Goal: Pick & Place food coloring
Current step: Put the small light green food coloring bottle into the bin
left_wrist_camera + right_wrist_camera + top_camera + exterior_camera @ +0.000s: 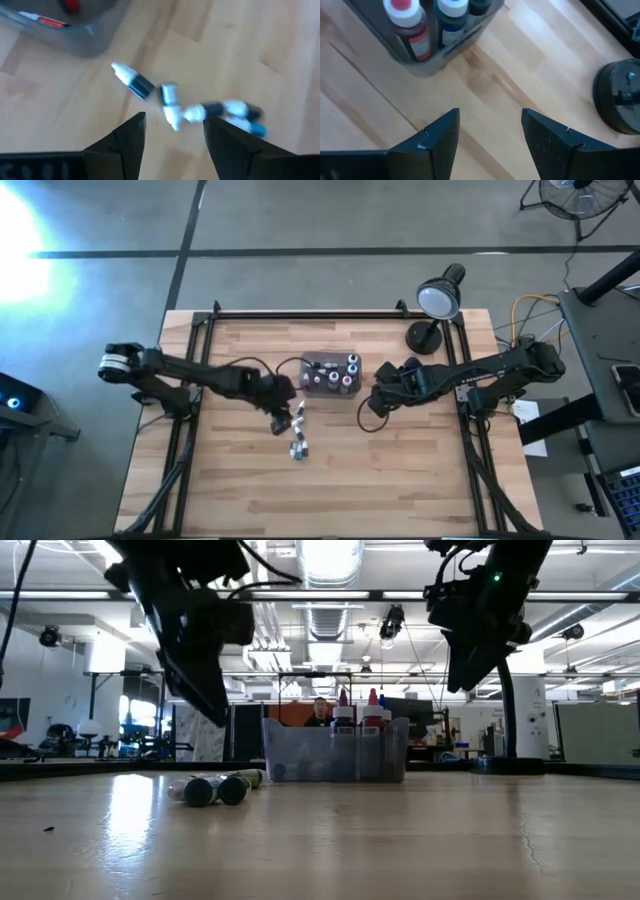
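Several tiny food coloring bottles (172, 102) lie on their sides in a loose cluster on the table (298, 430), white caps on blue, dark and whitish bodies. More bottles (410, 25) stand upright in the clear grey tray (331, 373). My left gripper (175, 131) is open, above the table just left of the lying bottles (278, 418), touching nothing. My right gripper (490, 131) is open, hovering over bare wood right of the tray (372, 402).
A black desk lamp (437, 305) stands at the table's far right; its round base (620, 97) is close to my right gripper. Bare wood (330, 490) stretches toward the near edge. In the low view the tray (335, 752) stands behind the lying bottles (213, 787).
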